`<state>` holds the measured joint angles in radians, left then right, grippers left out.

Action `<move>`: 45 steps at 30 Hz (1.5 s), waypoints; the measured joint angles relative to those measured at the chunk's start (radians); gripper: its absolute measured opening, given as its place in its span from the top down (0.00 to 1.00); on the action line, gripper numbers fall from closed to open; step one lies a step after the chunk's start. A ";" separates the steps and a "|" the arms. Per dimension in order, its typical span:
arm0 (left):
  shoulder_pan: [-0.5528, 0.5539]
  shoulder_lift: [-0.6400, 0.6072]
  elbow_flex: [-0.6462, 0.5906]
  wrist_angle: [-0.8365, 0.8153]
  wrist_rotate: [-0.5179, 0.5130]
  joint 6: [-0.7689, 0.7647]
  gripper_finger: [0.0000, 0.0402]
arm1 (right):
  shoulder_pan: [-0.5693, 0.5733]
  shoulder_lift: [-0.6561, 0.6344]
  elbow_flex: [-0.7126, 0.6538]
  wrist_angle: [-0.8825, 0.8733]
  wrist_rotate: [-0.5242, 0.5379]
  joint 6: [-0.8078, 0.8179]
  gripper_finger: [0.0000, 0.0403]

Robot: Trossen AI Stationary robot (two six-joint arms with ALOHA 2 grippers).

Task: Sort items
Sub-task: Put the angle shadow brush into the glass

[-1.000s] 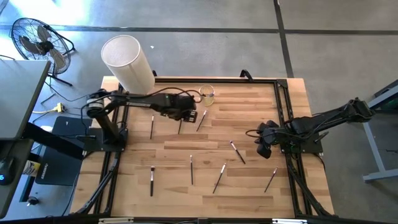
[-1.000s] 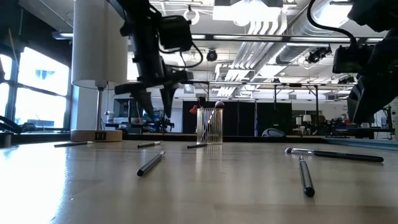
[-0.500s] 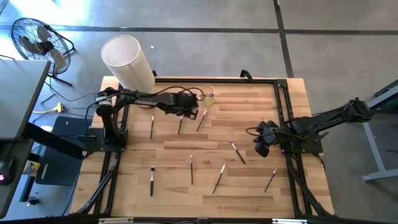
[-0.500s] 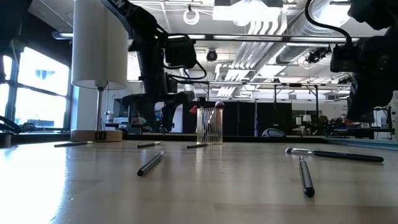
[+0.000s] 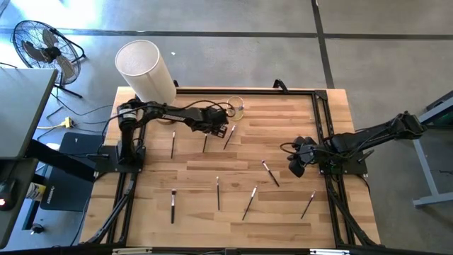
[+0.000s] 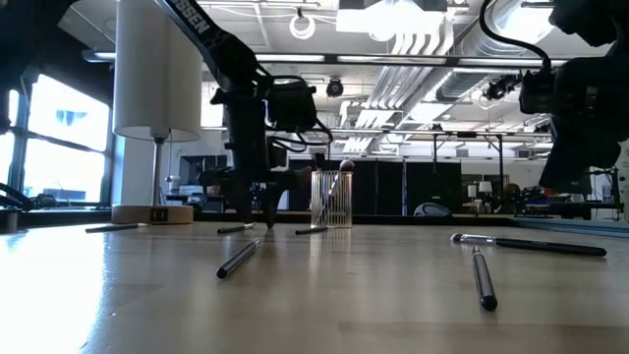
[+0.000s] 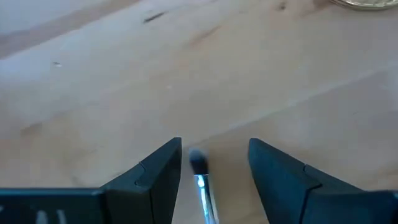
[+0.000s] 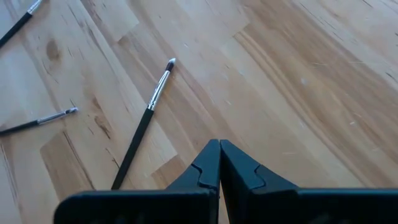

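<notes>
The left tool (image 5: 220, 127) is lowered to the pale wooden desk (image 5: 283, 134) near its far edge, its two dark fingers (image 7: 158, 171) spread apart on either side of a slim dark-handled makeup brush (image 7: 200, 174), whose small dark bristle tip lies between them; contact with the brush cannot be told. A small clear yellowish glass cup (image 5: 236, 108) stands just beside this tool, and a large white cylinder (image 5: 144, 71) rises at the far left corner of the desk. The right tool (image 5: 296, 168) is held above the right side of the desk with its fingers pressed fully together, nothing between them. A black-handled brush with a silver ferrule (image 8: 144, 121) lies near it, and further slim brushes (image 5: 217, 193) are scattered flat over the desk, well apart from one another.
</notes>
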<state>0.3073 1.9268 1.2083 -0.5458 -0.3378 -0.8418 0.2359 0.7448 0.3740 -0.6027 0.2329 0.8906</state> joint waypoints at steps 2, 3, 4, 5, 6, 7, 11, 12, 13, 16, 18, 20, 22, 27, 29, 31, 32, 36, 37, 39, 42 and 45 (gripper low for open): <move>0.000 0.004 0.002 0.003 0.006 0.000 0.54 | 0.000 0.000 0.000 0.003 0.000 0.000 1.00; 0.000 0.004 0.002 0.003 0.008 0.000 0.54 | 0.000 0.000 0.000 0.003 0.000 0.000 1.00; 0.000 0.004 0.002 0.003 0.009 0.000 0.54 | 0.000 0.000 0.000 0.003 0.000 0.001 1.00; 0.000 0.005 0.002 0.004 0.009 -0.004 0.54 | 0.000 0.000 0.000 0.003 0.000 0.003 1.00; 0.000 0.005 0.002 0.003 0.010 -0.015 0.54 | 0.000 0.000 0.000 0.003 0.000 0.004 1.00; 0.000 0.005 0.002 0.002 0.010 -0.028 0.54 | 0.000 0.000 0.000 0.003 0.000 0.003 1.00; 0.001 0.006 0.002 -0.003 0.039 -0.050 0.60 | 0.000 0.000 0.000 0.003 0.006 0.004 1.00; 0.002 0.006 0.002 -0.004 0.048 -0.053 0.63 | 0.000 0.000 0.000 0.003 0.008 0.003 0.99; 0.002 0.006 0.002 -0.006 0.058 -0.057 0.66 | 0.000 0.000 0.000 0.003 0.008 0.004 0.99; 0.001 0.006 0.003 -0.020 0.070 -0.086 0.78 | 0.000 0.000 0.000 0.003 0.008 0.003 1.00; 0.001 0.006 0.002 -0.028 0.074 -0.084 0.88 | 0.000 0.000 0.000 0.003 0.008 0.003 1.00; 0.001 0.006 0.002 -0.031 0.081 -0.060 0.96 | 0.000 0.000 0.000 0.004 0.008 0.002 0.99; 0.001 0.006 0.002 -0.033 0.092 -0.053 0.98 | 0.000 0.000 0.000 0.006 0.008 0.001 0.99; -0.009 -0.004 0.025 -0.089 0.131 -0.045 0.99 | 0.000 0.000 0.000 0.019 0.008 -0.017 1.00; -0.035 -0.005 0.045 -0.111 0.143 -0.033 0.99 | 0.000 0.000 0.000 0.024 0.008 -0.024 0.99; -0.067 -0.014 0.072 -0.102 0.144 -0.027 1.00 | 0.000 0.000 0.000 0.025 0.003 -0.036 1.00; -0.083 -0.030 0.083 -0.111 0.142 -0.027 1.00 | 0.000 0.000 0.000 0.025 0.002 -0.038 1.00; -0.149 -0.070 0.125 -0.106 0.101 -0.019 1.00 | 0.000 0.000 0.000 0.027 0.000 -0.046 0.99; -0.170 -0.084 0.127 -0.097 0.084 -0.008 1.00 | 0.000 0.000 0.000 0.030 0.000 -0.049 0.99; -0.207 -0.112 0.136 0.008 0.062 0.009 1.00 | 0.000 0.000 0.000 0.033 0.000 -0.062 0.99; -0.242 -0.169 0.136 0.152 0.035 0.067 1.00 | 0.000 0.002 0.000 0.042 -0.001 -0.085 1.00; -0.235 -0.182 0.136 0.386 0.040 0.184 1.00 | 0.000 0.001 0.000 0.045 0.000 -0.088 0.99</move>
<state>0.0723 1.7443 1.3445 -0.1599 -0.2980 -0.6580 0.2359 0.7460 0.3740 -0.5576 0.2329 0.8025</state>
